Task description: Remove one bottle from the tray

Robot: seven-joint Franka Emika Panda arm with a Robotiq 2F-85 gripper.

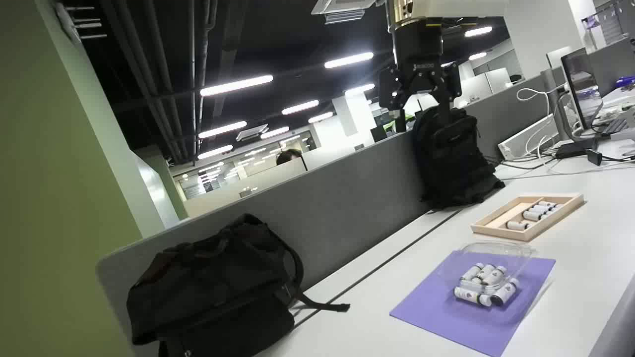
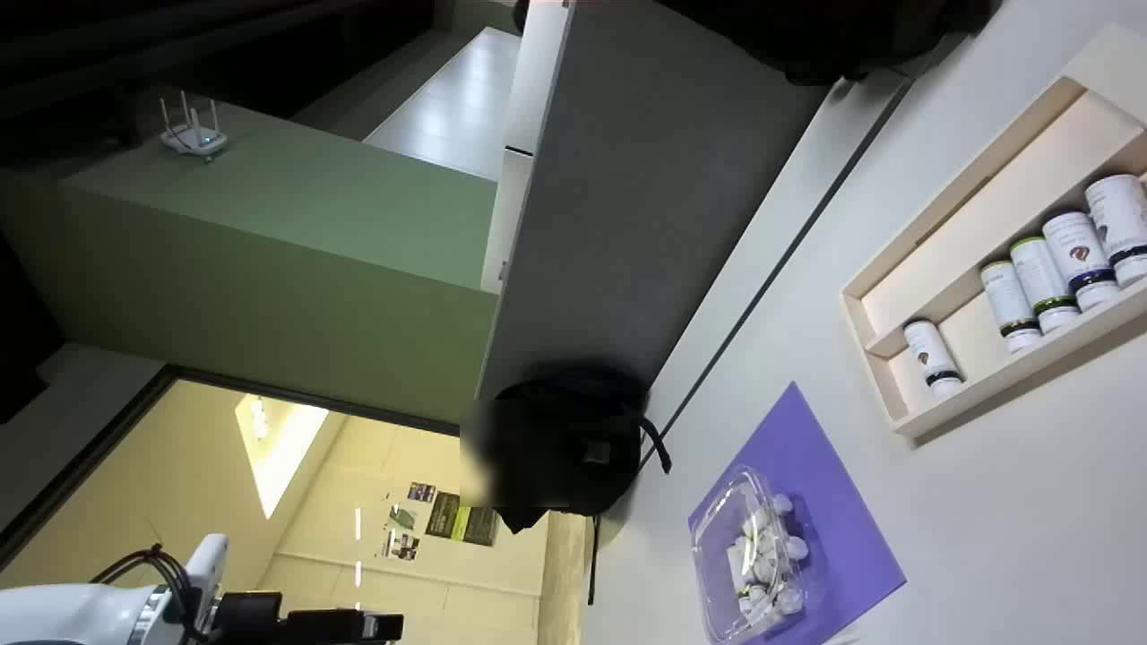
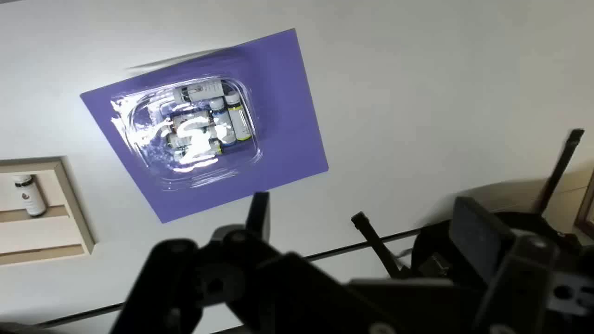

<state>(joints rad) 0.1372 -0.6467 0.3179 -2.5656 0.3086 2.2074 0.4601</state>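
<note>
Gripper [image 3: 364, 213]: Nearest the wrist camera, the black tool is released, its jaws spread wide apart; in an exterior view it points down.
Desk [image 1: 595, 248]: White, it stretches across all 3 views, a dark seam [image 1: 397, 255] running along its length.
Partition [image 1: 337, 203]: Gray and upright, it borders the desk on the seam's side in both exterior views.
Backpack [image 1: 454, 163]: Black, it stands upright by the partition.
Bag [image 1: 213, 292]: Also black, it slumps at the lower left in an exterior view, a strap [image 1: 325, 306] trailing across the desk.
Mat [image 3: 292, 116]: Purple, it lies flat on the desk.
Tray [image 2: 995, 222]: Light wood with a raised rim and divided lengthwise, it rests on the desk near the mat, apart from it, and well apart from the gripper.
Container [image 2: 719, 542]: Clear plastic, it sits on the mat with white bottles [image 3: 239, 118] showing through it; glare in the wrist view obscures their number.
Bottles in the tray [image 2: 1010, 305]: 5 show in an exterior view, white-labeled and lying in the compartment farther from the partition, 4 side by side and 1 alone at the end toward the mat.
</note>
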